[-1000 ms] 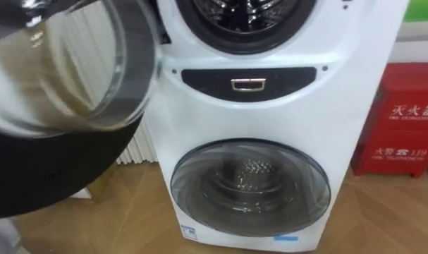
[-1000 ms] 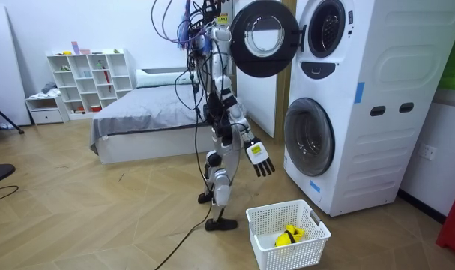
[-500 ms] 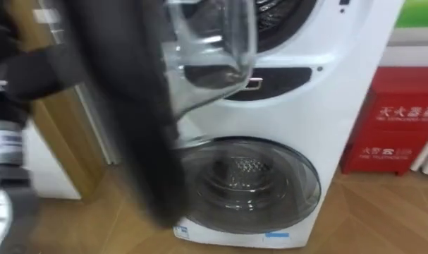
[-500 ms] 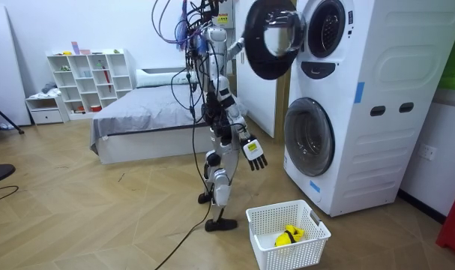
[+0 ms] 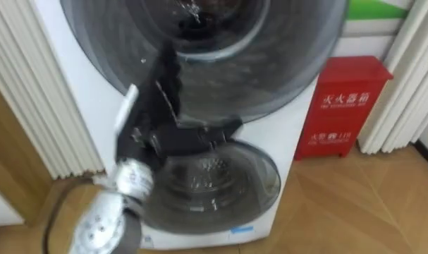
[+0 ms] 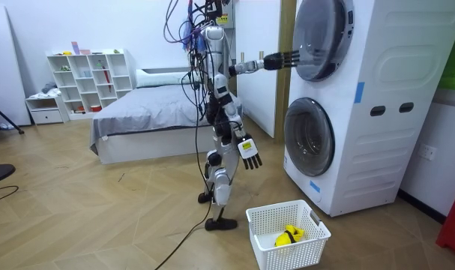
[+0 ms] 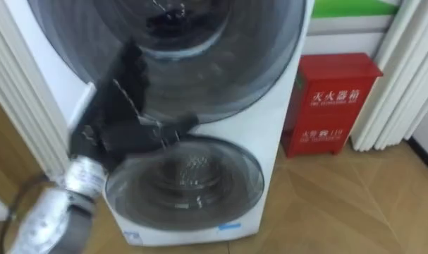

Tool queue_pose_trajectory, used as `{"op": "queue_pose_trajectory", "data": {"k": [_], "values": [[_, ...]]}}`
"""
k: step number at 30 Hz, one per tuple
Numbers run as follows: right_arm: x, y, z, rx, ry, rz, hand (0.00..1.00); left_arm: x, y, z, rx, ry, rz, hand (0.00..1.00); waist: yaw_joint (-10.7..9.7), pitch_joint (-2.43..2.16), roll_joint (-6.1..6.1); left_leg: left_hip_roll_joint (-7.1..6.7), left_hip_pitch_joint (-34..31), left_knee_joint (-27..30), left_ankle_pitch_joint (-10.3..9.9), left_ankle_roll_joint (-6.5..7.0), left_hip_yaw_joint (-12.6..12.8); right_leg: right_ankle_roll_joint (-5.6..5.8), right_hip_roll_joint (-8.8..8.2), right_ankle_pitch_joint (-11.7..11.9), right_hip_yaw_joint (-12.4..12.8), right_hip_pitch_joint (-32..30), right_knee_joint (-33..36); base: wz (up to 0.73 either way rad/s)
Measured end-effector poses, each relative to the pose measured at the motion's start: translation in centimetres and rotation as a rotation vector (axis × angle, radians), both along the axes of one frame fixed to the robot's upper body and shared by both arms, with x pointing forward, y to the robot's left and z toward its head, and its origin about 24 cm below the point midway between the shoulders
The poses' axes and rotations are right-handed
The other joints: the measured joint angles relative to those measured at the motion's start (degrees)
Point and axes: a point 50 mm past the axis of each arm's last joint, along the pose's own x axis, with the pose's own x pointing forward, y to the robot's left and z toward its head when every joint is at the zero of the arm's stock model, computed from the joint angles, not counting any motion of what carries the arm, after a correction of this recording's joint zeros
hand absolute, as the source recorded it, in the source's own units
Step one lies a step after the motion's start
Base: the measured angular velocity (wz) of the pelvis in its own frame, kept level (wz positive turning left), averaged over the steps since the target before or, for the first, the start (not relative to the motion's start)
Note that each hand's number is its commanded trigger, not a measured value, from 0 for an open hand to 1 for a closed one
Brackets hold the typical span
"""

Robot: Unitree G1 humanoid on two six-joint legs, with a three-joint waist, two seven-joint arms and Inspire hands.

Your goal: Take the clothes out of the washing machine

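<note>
Left hand (image 5: 159, 121) is up at arm's length, fingers straight, pointing toward the washing machine's (image 6: 377, 150) closed upper door (image 5: 284, 63). Right hand (image 6: 249, 152) hangs open by the hip. The floor basket (image 6: 266, 213) holds something yellow (image 6: 289, 235); whether clothes are behind the glass, I can't tell.

- A wood-plank floor (image 6: 100, 210) is running across the whole room.
- A bed (image 6: 145, 124) with a grey cover is standing far back.
- A white shelf unit (image 6: 88, 82) is standing at the room view's left, against the white wall (image 6: 77, 26).
- A red cabinet (image 5: 340, 106) is sitting on the floor, a white pleated curtain (image 5: 404, 77) hanging just right of it.
</note>
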Motion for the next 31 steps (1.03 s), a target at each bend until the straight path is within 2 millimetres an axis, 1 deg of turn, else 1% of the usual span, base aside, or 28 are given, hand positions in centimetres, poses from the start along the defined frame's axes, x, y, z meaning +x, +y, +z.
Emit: {"op": "queue_pose_trajectory", "data": {"k": [2, 4, 5, 7, 10, 12, 14, 15, 17, 18, 19, 21, 22, 23, 24, 25, 26, 27, 29, 30, 31], "values": [[-0.1, 0.0, 0.0, 0.008, 0.016, 0.000, 0.00, 0.1, -0.4, -1.3, 0.021, 0.064, -0.025, 0.00, -0.2, 0.00, 0.07, 0.00, 0.0, 0.0, 0.0, 0.00, 0.3, 0.00, 0.02, 0.0, 0.3, -0.2, 0.0, -0.08], [0.0, 0.1, 0.0, 0.017, 0.017, 0.002, 0.00, 0.1, -0.8, -2.0, 0.028, 0.095, -0.046, 0.00, -0.5, 0.01, 0.07, 0.00, 0.0, 0.0, 0.0, 0.00, 0.5, 0.00, 0.02, 0.0, 0.5, -0.3, 0.0, -0.07], [0.1, 0.1, 0.0, 0.022, 0.014, 0.004, 0.00, 0.1, -0.9, -2.4, 0.031, 0.112, -0.054, 0.00, -0.5, 0.02, 0.11, 0.04, 0.1, 0.0, 0.0, 0.00, 1.1, 0.00, 0.02, 0.0, 0.7, -0.3, 0.0, -0.08], [0.3, 0.1, 0.0, 0.027, 0.009, 0.007, 0.00, 0.1, -1.0, -3.0, 0.038, 0.134, -0.061, 0.00, -0.4, 0.08, 0.31, 0.07, 0.2, 0.0, 0.0, 0.00, 1.4, -0.01, 0.08, 0.0, 1.3, -0.5, 0.1, -0.13], [0.2, 0.2, 0.0, 0.029, 0.010, 0.009, 0.00, -0.2, -0.8, -3.8, 0.046, 0.163, -0.065, 0.00, -0.4, 0.07, 0.39, 0.10, 0.0, 0.0, 0.0, 0.00, 1.6, 0.00, 0.12, 0.0, 1.5, -1.2, 0.2, -0.07], [0.2, 0.2, 0.0, 0.029, 0.006, 0.005, 0.00, -0.5, -0.4, -5.2, 0.061, 0.218, -0.055, 0.00, -0.3, 0.08, 0.36, 0.12, 0.1, 0.0, 0.0, 0.00, 1.7, 0.00, 0.16, 0.0, 1.8, -1.2, 0.3, -0.07], [0.0, 0.2, 0.1, 0.030, 0.000, 0.001, 0.00, -1.7, 0.6, -8.1, 0.116, 0.327, -0.025, 0.00, 0.0, 0.12, 0.28, 0.13, 0.3, 0.0, 0.0, 0.00, 1.6, -0.02, 0.25, 0.0, 2.2, -0.9, 0.3, -0.09], [0.0, 0.2, 0.0, 0.030, 0.002, 0.000, 0.00, -2.0, 0.9, -9.2, 0.138, 0.365, -0.014, 0.00, 0.0, 0.16, 0.23, 0.13, 0.4, 0.0, 0.0, 0.00, 1.6, -0.02, 0.27, 0.0, 2.2, -0.8, 0.3, -0.05], [0.0, 0.2, 0.1, 0.032, -0.005, 0.004, 0.00, -3.3, 2.9, -13.6, 0.256, 0.537, 0.044, 0.00, 0.4, 0.22, -0.02, 0.22, 0.8, -0.3, 0.0, 0.00, 1.7, -0.02, 0.47, 0.0, 2.4, -0.6, 0.2, -0.06], [0.1, 0.2, 0.1, 0.032, -0.009, 0.004, 0.00, -3.7, 3.5, -14.6, 0.281, 0.582, 0.060, 0.00, 0.5, 0.23, -0.12, 0.26, 0.8, -0.3, 0.0, 0.00, 1.7, -0.04, 0.52, 0.0, 2.5, -0.8, 0.2, -0.06], [0.1, 0.2, 0.2, 0.035, -0.013, 0.005, 0.00, -4.5, 4.7, -16.1, 0.327, 0.651, 0.088, 0.00, 0.7, 0.23, -0.34, 0.34, 0.7, -0.3, 0.0, -0.01, 1.7, -0.11, 0.62, 0.1, 2.5, -1.1, 0.1, 0.00], [0.1, 0.0, 0.2, 0.043, -0.013, 0.005, 0.00, -5.5, 6.5, -17.9, 0.361, 0.740, 0.144, 0.00, 1.8, 0.16, -0.50, 0.43, 0.5, -0.7, 0.0, -0.02, 1.8, -0.22, 0.73, 0.3, 2.5, -1.1, 0.0, 0.00], [0.1, -0.1, 0.2, 0.043, -0.013, 0.005, 0.00, -5.9, 7.1, -18.4, 0.362, 0.762, 0.163, 0.00, 1.9, 0.16, -0.49, 0.44, 0.8, -0.9, 0.0, -0.02, 1.8, -0.22, 0.77, 0.3, 2.6, -1.1, 0.0, -0.06], [0.0, -0.1, 0.2, 0.045, -0.013, 0.003, 0.00, -7.0, 8.3, -19.4, 0.374, 0.820, 0.205, 0.00, 2.1, 0.14, -0.45, 0.49, 1.3, -1.0, 0.0, -0.02, 2.3, -0.22, 0.82, 0.2, 2.8, -1.0, 0.0, -0.11], [0.0, -0.2, 0.2, 0.048, -0.013, 0.001, 0.00, -7.7, 8.9, -20.0, 0.378, 0.852, 0.225, 0.00, 2.2, 0.13, -0.44, 0.51, 1.6, -1.0, 0.0, -0.02, 2.5, -0.22, 0.86, 0.3, 2.9, -0.9, 0.0, -0.16], [-0.1, -0.2, 0.2, 0.054, -0.015, -0.004, 0.00, -9.2, 10.0, -21.0, 0.407, 0.914, 0.252, 0.00, 2.7, 0.00, -0.23, 0.56, 1.9, -1.0, 0.0, -0.02, 2.5, -0.23, 0.88, 0.3, 2.8, -0.2, 0.0, -0.12], [-0.3, -0.2, 0.2, 0.054, -0.012, -0.005, 0.00, -10.8, 10.8, -22.1, 0.455, 0.974, 0.262, 0.00, 2.7, -0.06, -0.19, 0.58, 2.2, -1.0, 0.0, -0.02, 2.5, -0.23, 0.88, 0.3, 2.6, 0.0, 0.0, -0.06], [-0.5, -0.3, 0.1, 0.053, -0.012, -0.005, 0.00, -11.7, 11.2, -22.6, 0.475, 1.006, 0.265, 0.00, 2.8, -0.06, -0.17, 0.59, 2.2, -1.0, 0.0, -0.02, 2.5, -0.23, 0.88, 0.3, 2.6, 0.0, 0.0, 0.00], [-1.1, -0.3, 0.0, 0.056, 0.001, -0.009, 0.00, -15.3, 12.1, -24.3, 0.516, 1.140, 0.280, 0.00, 3.8, -0.03, -0.05, 0.72, 2.7, -1.3, 0.0, -0.04, 2.6, -0.23, 1.04, 0.3, 2.6, 0.0, -0.1, -0.03], [-1.3, -0.3, 0.0, 0.060, 0.004, -0.012, 0.00, -16.4, 12.4, -24.6, 0.518, 1.176, 0.288, 0.00, 4.1, 0.00, 0.03, 0.79, 3.0, -1.4, 0.0, -0.05, 2.6, -0.28, 1.12, 0.3, 2.6, 0.2, -0.2, -0.08], [-1.7, -0.3, -0.1, 0.066, 0.009, -0.028, 0.00, -18.3, 12.9, -25.2, 0.516, 1.246, 0.308, 0.00, 4.3, -0.06, 0.01, 0.89, 3.1, -1.4, -0.1, -0.18, 2.5, -0.30, 1.23, 0.3, 2.6, 0.3, -0.3, -0.04]]}}
